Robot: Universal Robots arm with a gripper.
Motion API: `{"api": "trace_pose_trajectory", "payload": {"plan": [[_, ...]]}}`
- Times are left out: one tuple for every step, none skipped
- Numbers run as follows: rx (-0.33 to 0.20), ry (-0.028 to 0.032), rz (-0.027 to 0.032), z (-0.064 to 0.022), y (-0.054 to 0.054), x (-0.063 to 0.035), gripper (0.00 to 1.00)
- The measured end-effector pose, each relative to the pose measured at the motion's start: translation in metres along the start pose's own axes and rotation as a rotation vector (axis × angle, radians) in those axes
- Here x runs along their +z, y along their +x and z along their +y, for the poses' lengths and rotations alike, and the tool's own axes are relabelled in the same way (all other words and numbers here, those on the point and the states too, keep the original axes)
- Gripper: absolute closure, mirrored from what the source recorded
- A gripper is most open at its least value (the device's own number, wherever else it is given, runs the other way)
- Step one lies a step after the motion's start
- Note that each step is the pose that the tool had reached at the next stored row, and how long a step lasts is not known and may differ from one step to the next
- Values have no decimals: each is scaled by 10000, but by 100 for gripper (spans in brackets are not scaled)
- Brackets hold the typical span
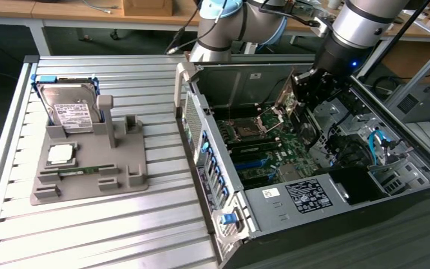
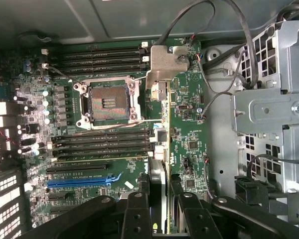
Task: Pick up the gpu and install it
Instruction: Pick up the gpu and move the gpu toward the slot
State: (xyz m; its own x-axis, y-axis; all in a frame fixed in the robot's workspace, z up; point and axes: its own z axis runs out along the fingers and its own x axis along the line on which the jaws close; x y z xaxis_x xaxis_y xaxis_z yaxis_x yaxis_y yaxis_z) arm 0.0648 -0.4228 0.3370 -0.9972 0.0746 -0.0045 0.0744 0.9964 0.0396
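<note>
My gripper (image 1: 310, 89) hangs inside the open computer case (image 1: 226, 224), shut on the gpu (image 1: 289, 104). The gpu is a thin greenish card held on edge above the motherboard (image 1: 263, 162). In the wrist view the gpu (image 2: 160, 149) runs edge-on away from the gripper (image 2: 162, 215), between the two black fingers (image 2: 136, 214). Its silver bracket (image 2: 168, 59) is at the far end. It hovers over the board between the CPU socket (image 2: 107, 102) and the board's edge, apart from the slots.
A blue expansion slot (image 2: 82, 182) and black slots lie on the motherboard near the card. A metal drive cage (image 2: 274, 107) and cables stand beside it. On the slatted table, a grey fixture (image 1: 88, 168) holds a hard drive (image 1: 69, 109), a processor (image 1: 61, 153) and a memory stick (image 1: 88, 169).
</note>
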Motion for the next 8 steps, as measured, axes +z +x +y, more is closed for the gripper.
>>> {"api": "trace_pose_trajectory", "payload": {"plan": [[0,0,0,0,0,3,73],[0,0,0,0,0,10,73],[0,-1,0,-1,0,17,73],[-1,-1,0,-1,0,24,73],[0,-1,0,-1,0,28,73],[0,0,0,-1,0,32,73],[0,0,0,-1,0,36,73],[-1,0,0,-2,0,39,73]]}}
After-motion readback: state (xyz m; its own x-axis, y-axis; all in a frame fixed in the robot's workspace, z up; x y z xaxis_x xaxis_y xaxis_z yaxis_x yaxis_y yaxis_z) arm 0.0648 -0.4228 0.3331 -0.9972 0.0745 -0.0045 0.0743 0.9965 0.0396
